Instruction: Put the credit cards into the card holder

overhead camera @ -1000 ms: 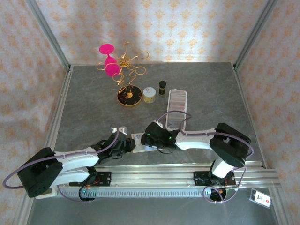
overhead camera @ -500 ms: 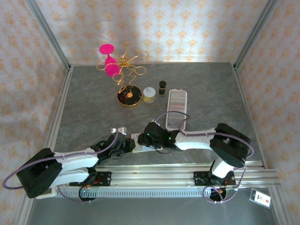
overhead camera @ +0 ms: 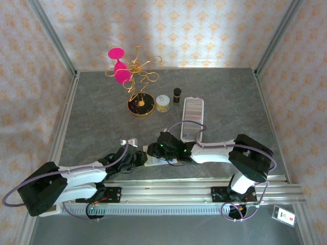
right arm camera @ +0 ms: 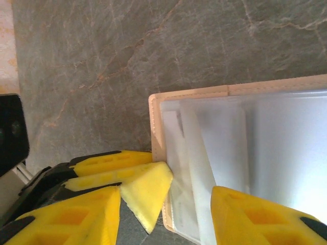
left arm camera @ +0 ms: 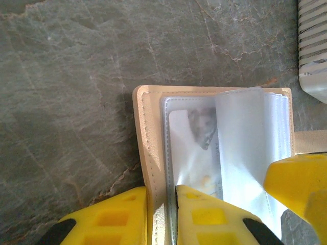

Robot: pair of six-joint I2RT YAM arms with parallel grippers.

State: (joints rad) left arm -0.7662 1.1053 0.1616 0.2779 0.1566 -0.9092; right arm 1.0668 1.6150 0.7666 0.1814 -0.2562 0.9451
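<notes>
The card holder (left arm camera: pixel 148 132) lies open near the table's front edge, a beige cover with clear plastic sleeves (left arm camera: pixel 245 138). A pale credit card (left arm camera: pixel 196 148) with a dark mark sits inside the first sleeve. My left gripper (left arm camera: pixel 161 196) is shut on the cover's left edge. My right gripper (right arm camera: pixel 166 204) stands open astride the holder's corner (right arm camera: pixel 156 127), one finger (right arm camera: pixel 255 219) over the sleeves, the other off the cover. That finger (left arm camera: pixel 301 184) also shows in the left wrist view. From above, both grippers (overhead camera: pixel 139 158) (overhead camera: pixel 153 151) meet over the holder (overhead camera: pixel 150 161).
A long clear case with ribbed rows (overhead camera: pixel 192 117) lies behind the right arm. Further back stand a gold wire stand with pink discs (overhead camera: pixel 134 76), a small jar (overhead camera: pixel 163 103) and a dark bottle (overhead camera: pixel 177 94). An aluminium rail (overhead camera: pixel 194 191) runs along the near edge.
My right gripper has shifted slightly left over the holder and its jaws have stayed about as open as before. The left gripper has kept its hold without moving.
</notes>
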